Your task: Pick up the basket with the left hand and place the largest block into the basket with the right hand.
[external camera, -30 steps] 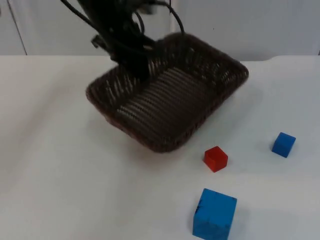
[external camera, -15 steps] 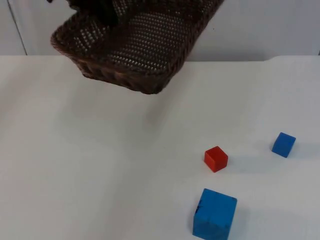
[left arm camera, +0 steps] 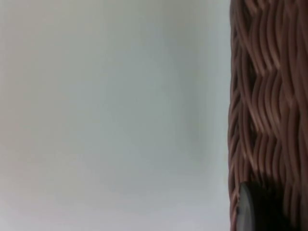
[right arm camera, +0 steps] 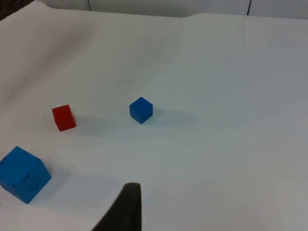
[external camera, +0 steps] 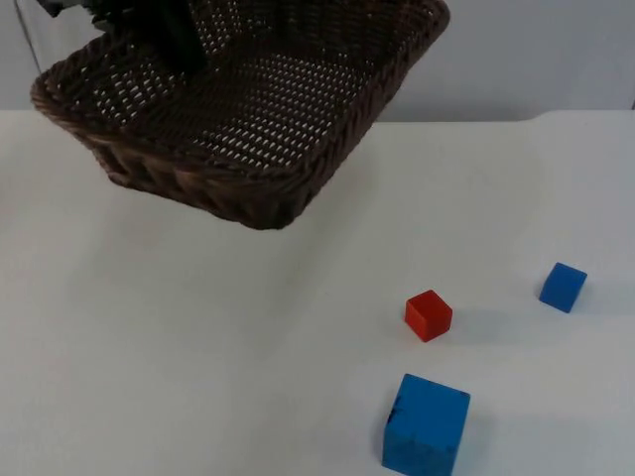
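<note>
The dark brown wicker basket (external camera: 248, 109) hung tilted in the air above the far left part of the white table (external camera: 198, 347), with nothing inside it; its open weave let the pale background show through. The left gripper (external camera: 149, 35) gripped the basket's far rim, fingers closed on the wicker. In the left wrist view the woven basket wall (left arm camera: 269, 106) stood close beside one black fingertip (left arm camera: 250, 209).

Three blocks lay on the table, well apart from the basket: one large blue block (external camera: 426, 424), nearest the table's front edge; one small red block (external camera: 428, 315), near it and farther back; and one small blue block (external camera: 563, 287) to the right of the red one. All three rested flat and separate.

The right wrist view gave the same three blocks from the other side, the large blue block (right arm camera: 22, 173), the red (right arm camera: 63, 118) and the small blue (right arm camera: 141, 109). Of the right gripper, one dark fingertip (right arm camera: 126, 209) hovered above bare table, and whether it was open or closed could not be told.
</note>
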`<state>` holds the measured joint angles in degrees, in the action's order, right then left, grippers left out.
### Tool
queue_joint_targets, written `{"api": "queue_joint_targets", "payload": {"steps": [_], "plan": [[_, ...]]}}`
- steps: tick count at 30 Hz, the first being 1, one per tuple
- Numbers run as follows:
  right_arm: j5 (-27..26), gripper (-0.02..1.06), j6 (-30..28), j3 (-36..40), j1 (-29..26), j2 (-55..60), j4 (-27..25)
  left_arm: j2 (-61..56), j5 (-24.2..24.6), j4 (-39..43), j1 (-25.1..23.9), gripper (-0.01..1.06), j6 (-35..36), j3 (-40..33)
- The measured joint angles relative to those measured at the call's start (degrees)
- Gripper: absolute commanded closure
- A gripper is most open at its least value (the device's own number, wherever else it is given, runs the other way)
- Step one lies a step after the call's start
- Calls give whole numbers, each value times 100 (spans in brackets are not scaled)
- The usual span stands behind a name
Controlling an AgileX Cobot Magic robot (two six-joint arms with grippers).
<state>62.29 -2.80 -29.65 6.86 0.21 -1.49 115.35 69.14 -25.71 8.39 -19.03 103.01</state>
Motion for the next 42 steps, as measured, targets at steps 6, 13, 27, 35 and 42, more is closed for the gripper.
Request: {"api": "queue_joint_targets", "payload": {"steps": [6,13,27,35,42], "plan": [[0,0,0,0,0,0,0,-655,-443,-77,-77,105,-44,-1212],[0,0,0,0,0,0,0,-1600,-1027,-380,-692,105,-57,-2822],[0,0,0,0,0,0,0,-3896,-1631,-815,-1698,105,-57,-5293],[0,0,0,0,0,0,0,-4604,-1620,-783,-1698,105,-46,-5926],[0,0,0,0,0,0,0,-4663,-1642,-686,-1698,105,-46,-5927]]}}
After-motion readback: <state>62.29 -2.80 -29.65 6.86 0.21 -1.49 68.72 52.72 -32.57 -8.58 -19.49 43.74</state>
